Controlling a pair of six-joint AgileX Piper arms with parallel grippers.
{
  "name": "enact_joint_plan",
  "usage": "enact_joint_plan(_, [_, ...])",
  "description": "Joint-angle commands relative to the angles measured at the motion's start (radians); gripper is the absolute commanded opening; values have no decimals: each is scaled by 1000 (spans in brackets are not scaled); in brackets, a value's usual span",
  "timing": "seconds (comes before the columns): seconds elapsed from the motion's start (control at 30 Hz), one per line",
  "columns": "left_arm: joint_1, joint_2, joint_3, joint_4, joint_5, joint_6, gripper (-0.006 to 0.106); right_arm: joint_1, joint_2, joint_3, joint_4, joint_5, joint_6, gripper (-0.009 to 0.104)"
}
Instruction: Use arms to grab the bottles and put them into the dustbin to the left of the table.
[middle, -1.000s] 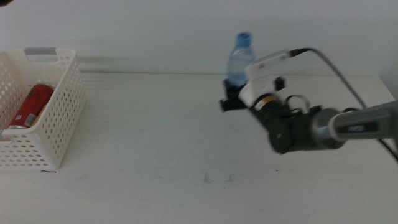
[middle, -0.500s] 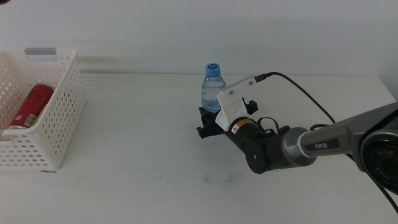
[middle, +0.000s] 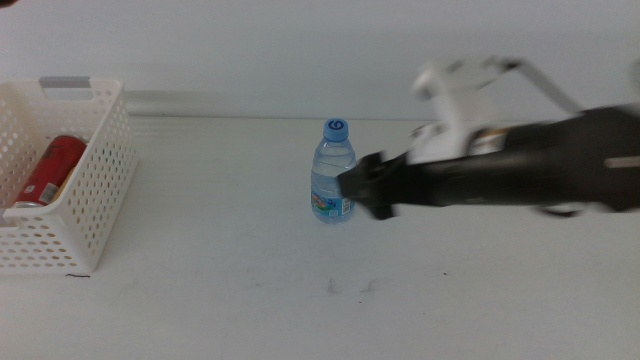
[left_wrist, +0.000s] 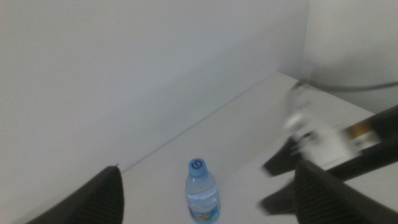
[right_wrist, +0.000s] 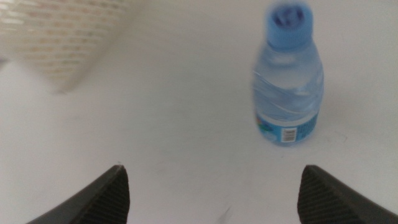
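Now my right tool (middle: 372, 190) is wide open, just beside the water bottle (middle: 333, 172) standing mid table (middle: 200, 270), w/ risk that its blurred arm knocks it over.

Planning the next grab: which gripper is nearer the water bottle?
Right. The right gripper sits open just beside the water bottle, not touching. The left gripper is open, farther back, outside the middle view.

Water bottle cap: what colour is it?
Blue, on the water bottle; clearest in the right wrist view.
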Motion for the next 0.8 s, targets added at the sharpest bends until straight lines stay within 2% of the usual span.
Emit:
enact_joint_plan(0.0, [-7, -2, 0, -4, -12, 0, 94, 2, -169, 23, -66, 149, 31, 91])
enact_joint_plan(0.13, [-7, -2, 0, -4, -12, 0, 94, 2, -413, 23, -239, 331, 185, 91])
enact_joint_plan(0.23, [-7, -2, 0, -4, -12, 0, 94, 2, -520, 23, -390, 367, 335, 91])
enact_joint_plan(0.33, [-7, -2, 0, -4, -12, 0, 94, 2, -581, 24, -477, 367, 451, 91])
enact_joint_plan(0.77, [-7, -2, 0, -4, -13, 0, 94, 2, -672, 24, -484, 362, 448, 91])
